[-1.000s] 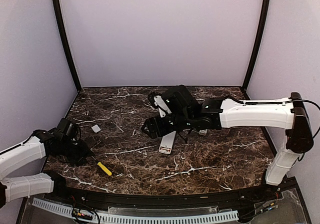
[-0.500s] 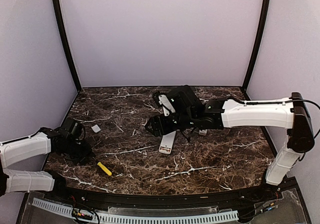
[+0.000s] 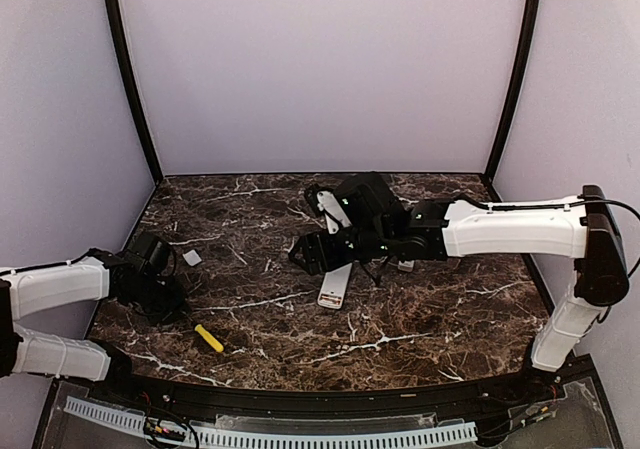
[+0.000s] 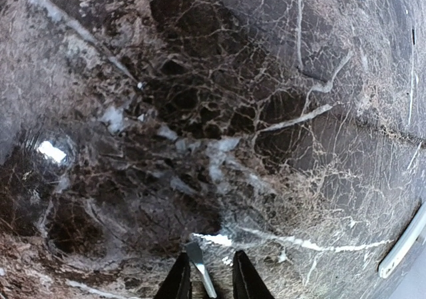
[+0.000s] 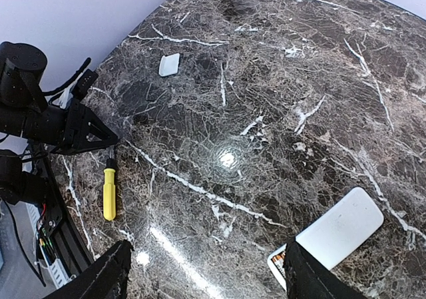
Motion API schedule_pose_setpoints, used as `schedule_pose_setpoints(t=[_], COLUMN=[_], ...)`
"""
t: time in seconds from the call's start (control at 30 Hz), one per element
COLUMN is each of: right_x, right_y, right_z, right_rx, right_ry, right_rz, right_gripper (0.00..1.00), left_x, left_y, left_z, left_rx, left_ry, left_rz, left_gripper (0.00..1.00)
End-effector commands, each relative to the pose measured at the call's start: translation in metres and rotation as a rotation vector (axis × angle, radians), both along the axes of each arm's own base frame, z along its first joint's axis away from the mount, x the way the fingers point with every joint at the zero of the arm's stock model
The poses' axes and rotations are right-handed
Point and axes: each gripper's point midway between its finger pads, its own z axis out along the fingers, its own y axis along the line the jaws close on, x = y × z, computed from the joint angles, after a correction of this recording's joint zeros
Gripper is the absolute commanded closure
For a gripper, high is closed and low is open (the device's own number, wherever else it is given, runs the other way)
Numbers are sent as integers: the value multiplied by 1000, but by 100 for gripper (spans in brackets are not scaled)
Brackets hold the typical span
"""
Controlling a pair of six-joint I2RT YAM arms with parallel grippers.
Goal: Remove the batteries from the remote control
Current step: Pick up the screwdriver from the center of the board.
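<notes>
at the near left corner of the marble table (image 3: 450, 319), our left gripper (image 4: 210, 258) sits low over the stone. its fingers (image 4: 178, 282) stand narrowly apart, and the flat metal tip of the yellow-handled screwdriver (image 3: 209, 338) lies between them. we see a sliver of gap beside the blade, but the fingers run off the lower edge of the wrist view, so we cannot tell whether they pinch the shaft. the yellow handle lies flat on the table and runs off toward the near rim, away from the gripper. a small flat white cover (image 3: 192, 257) rests a little beyond the left gripper, apart from it.

over the middle of the table, our right gripper (image 5: 206, 279) is spread wide, held above the marble with nothing between its fingers. close to one of those fingers lies the white remote control (image 5: 336, 229), flat on the table. the end of the remote nearest that finger is uncovered. there we make out a reddish-orange glimpse of the batteries (image 5: 279, 255), inside the remote. how many there are we cannot tell.
</notes>
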Motion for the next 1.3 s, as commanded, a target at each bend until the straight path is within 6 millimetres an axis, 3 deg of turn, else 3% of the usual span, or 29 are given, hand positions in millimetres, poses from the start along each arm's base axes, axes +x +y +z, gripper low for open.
schedule_pose_setpoints(t=[0.0,1.27], right_x=[4,4], right_y=[0,-6], right_z=[-5,-4], right_rx=[8,18], right_ry=[3,4], right_rz=[-11,-39], right_gripper=[24,23], left_x=[5,-3], left_y=[3,6], left_z=[2,-14], left_rx=[26,25], left_ry=[-10,27], left_rz=[-1,9], left_gripper=[78,92])
